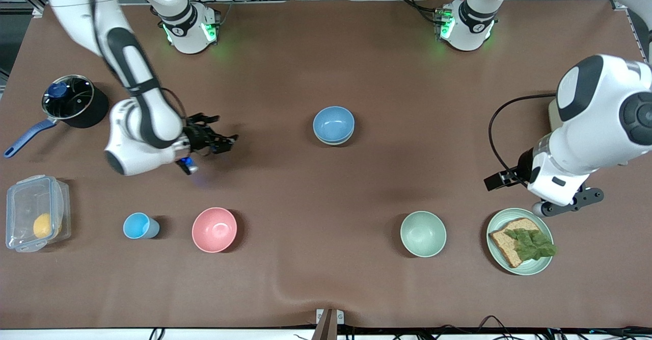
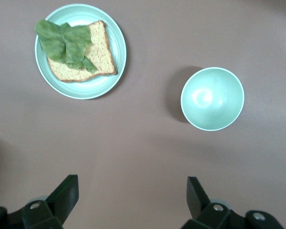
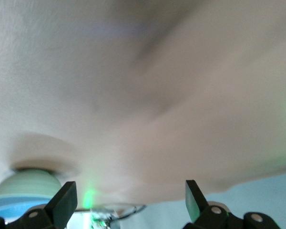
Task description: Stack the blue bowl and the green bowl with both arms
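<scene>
Since the blue bowl already sits nested in the green bowl, of which only a thin sage rim shows under it, we judge the stacking itself to be done. The pair stands in the middle of the worktop, well apart from everything else and about midway between the two arms, a spot either arm could reach. The right tool hangs over bare worktop between the lidded pot and the stack. Its fingers are spread wide and hold nothing, and it points toward the bowls; the right wrist view catches the stack low at its edge, green body with a blue band at the rim. We read that wide, empty spread as a tool that has nothing more to carry here. The left tool hovers high over bare worktop beside the plate of bread and lettuce at the left arm's end of the worktop, fingers likewise wide and empty. Its wrist view looks straight down on that plate and on the paler mint bowl beside it, which is not part of the job and stands untouched, nearer to the front camera than the stack. The pink bowl and the small blue cup are equally left alone. What remains, in our judgement, is only for both arms to clear off without nudging the stack.
</scene>
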Available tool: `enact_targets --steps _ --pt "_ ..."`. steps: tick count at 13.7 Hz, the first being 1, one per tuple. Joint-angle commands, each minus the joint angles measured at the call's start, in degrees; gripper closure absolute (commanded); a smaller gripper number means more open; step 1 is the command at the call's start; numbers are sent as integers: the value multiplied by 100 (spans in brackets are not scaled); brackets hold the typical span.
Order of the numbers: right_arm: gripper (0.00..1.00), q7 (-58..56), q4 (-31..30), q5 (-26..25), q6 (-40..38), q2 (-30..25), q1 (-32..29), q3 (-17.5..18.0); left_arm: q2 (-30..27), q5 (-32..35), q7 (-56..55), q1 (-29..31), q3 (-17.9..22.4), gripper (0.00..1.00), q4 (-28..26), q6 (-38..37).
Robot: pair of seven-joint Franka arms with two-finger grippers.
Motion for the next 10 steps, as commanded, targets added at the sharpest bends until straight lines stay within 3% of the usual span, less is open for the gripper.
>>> enact_targets --steps 1,4,6,7,8,10 --pt "0 -109 439 -571 -625 -137 -475 302 -178 119 426 328 -35 0 -84 -72" --pt "0 -48 1430 -1003 -1634 -137 -686 337 -230 119 971 707 -44 0 -75 -72" --pt "0 92 2422 -1161 -2548 -137 -713 329 -370 119 1323 786 0 0 -84 -72" --pt "0 415 2923 -1180 -2866 -137 -713 337 -493 32 1403 639 244 0 -84 -72" --pt "0 714 3328 -1249 -2982 -137 -696 372 -642 -117 1421 202 725 0 -136 -80" --pt "0 752 3543 -1583 -3027 -137 -748 626 -1195 -871 1535 -1148 2269 0 -486 -177"
